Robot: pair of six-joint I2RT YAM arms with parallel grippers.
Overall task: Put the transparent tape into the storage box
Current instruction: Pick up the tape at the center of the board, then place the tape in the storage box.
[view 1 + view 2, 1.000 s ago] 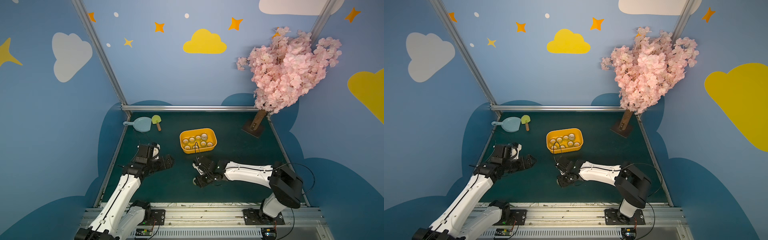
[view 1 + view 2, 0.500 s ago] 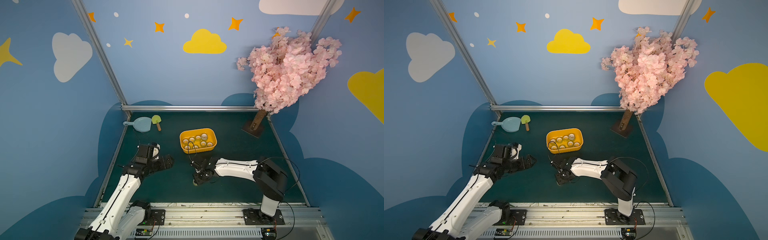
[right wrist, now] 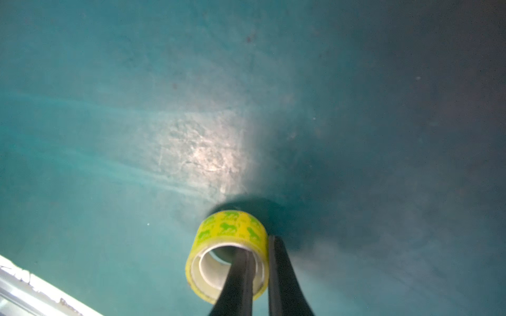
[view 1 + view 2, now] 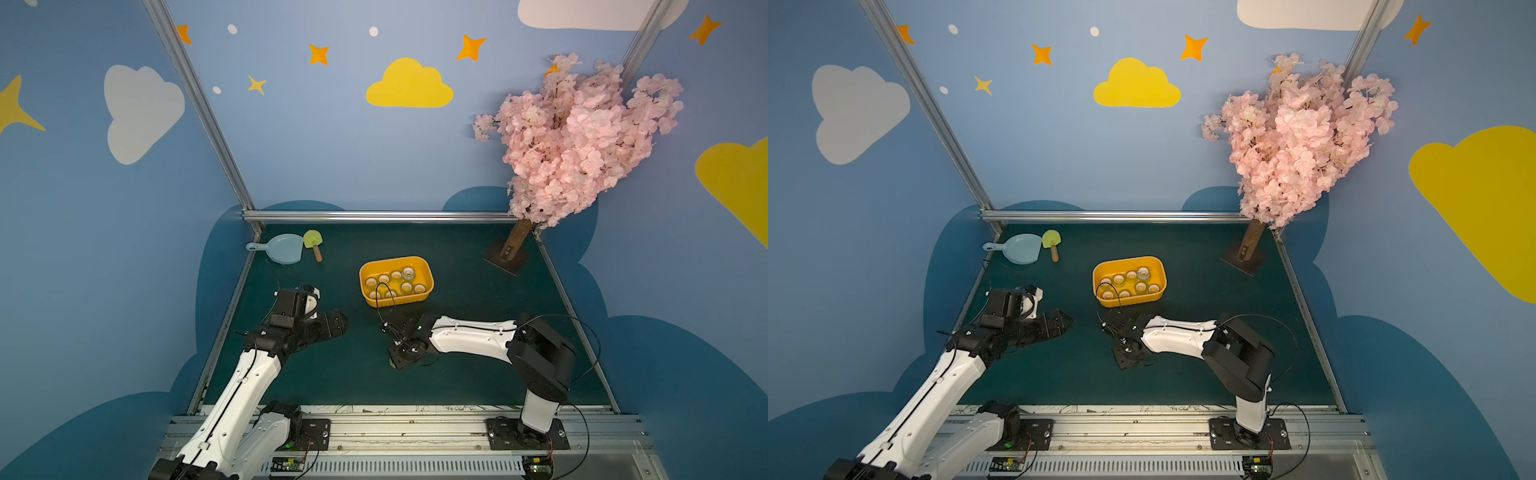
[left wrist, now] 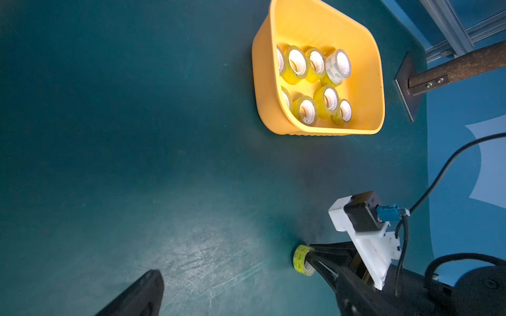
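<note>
On the green mat (image 4: 478, 374), the orange-yellow storage box (image 4: 399, 301) already holds several tape rolls (image 5: 297, 61), so I judge most of the job done. One transparent tape roll (image 3: 232, 227) with a yellow-green print is outside it, apparently resting on the mat nearer my base, apart from the box. My right pincer (image 3: 257, 245) is clamped on its wall, one finger inside the core and one outside. Lifting, carrying and dropping it in remain.

The fingers (image 3: 279, 273) of the right gripper (image 3: 257, 246) straddle the wall of the tape roll (image 3: 230, 229); the storage box (image 5: 262, 109), holding more rolls (image 5: 331, 68), lies well apart from them.
</note>
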